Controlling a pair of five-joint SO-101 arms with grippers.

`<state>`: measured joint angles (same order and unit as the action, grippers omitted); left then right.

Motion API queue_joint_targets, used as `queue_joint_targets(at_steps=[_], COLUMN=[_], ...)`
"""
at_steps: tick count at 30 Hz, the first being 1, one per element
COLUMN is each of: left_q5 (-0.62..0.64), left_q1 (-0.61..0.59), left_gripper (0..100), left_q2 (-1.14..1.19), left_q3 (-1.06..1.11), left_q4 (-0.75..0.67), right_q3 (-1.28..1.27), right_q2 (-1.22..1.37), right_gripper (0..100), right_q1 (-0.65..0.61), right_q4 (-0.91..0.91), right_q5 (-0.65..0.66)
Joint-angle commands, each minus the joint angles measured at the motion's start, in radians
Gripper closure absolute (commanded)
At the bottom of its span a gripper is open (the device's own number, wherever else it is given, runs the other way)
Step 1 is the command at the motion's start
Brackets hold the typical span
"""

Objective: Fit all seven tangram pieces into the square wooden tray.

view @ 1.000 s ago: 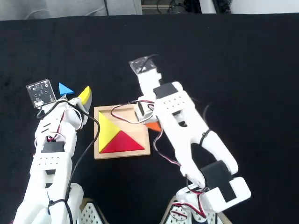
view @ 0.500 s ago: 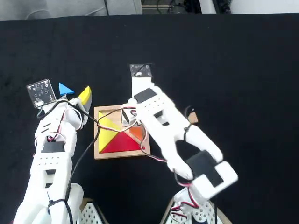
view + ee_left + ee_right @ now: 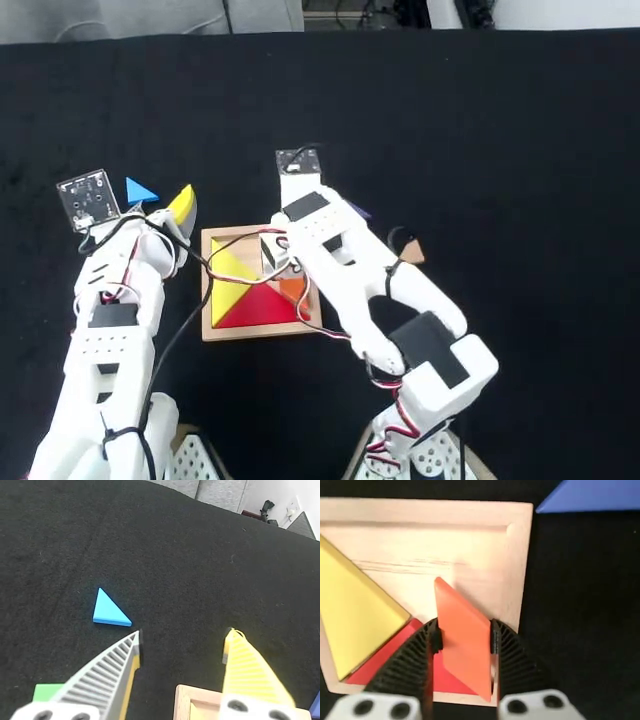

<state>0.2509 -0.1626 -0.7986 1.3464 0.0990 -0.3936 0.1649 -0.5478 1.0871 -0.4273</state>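
The square wooden tray [image 3: 207, 283] holds a yellow triangle [image 3: 228, 275] and a red triangle [image 3: 255, 305]. My right gripper [image 3: 290, 283] hangs over the tray's right half, shut on an orange piece [image 3: 462, 635] that is tilted above the bare wood beside the tray's rim [image 3: 520, 555]. The yellow triangle [image 3: 355, 620] and red triangle [image 3: 395, 660] lie flat under it. My left gripper [image 3: 182, 642] stands open just past the tray's far left corner [image 3: 192, 700], with a blue triangle [image 3: 110, 611] on the cloth ahead of it.
A blue flat piece [image 3: 590, 495] lies on the black cloth just beyond the tray. A green piece [image 3: 47, 691] sits beside the left gripper. A small brown piece [image 3: 412, 252] lies right of the right arm. The far table is open cloth.
The right arm has swung left from beside the tray to over it, carrying the orange piece. The left arm has kept still.
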Motion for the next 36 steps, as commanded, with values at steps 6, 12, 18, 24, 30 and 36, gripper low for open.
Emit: queue_joint_targets(at_steps=[6,12,18,24,30,36], left_q5=[0.011,0.011,0.011,0.011,0.011,0.011], left_q1=[-0.007,-0.005,-0.007,-0.007,-0.008,-0.008], left_gripper=[73,73,73,73,73,73], left_q2=[-0.014,-0.014,-0.014,-0.014,-0.014,-0.014], left_q3=[-0.053,-0.053,-0.054,-0.054,-0.054,-0.054], left_q4=[-0.006,-0.006,-0.006,-0.006,-0.006,-0.006], right_q3=[0.065,0.065,0.067,0.067,0.044,0.038], right_q2=[-0.012,-0.012,-0.013,-0.15,-0.255,-0.197], right_gripper=[85.5,80.7,81.0,81.2,84.1,96.2], right_q1=[-0.009,-0.034,-0.041,-0.04,-0.026,-0.025], right_q4=[0.014,0.035,0.035,0.069,0.063,-0.04], right_q5=[0.029,0.029,0.031,0.037,0.086,0.285])
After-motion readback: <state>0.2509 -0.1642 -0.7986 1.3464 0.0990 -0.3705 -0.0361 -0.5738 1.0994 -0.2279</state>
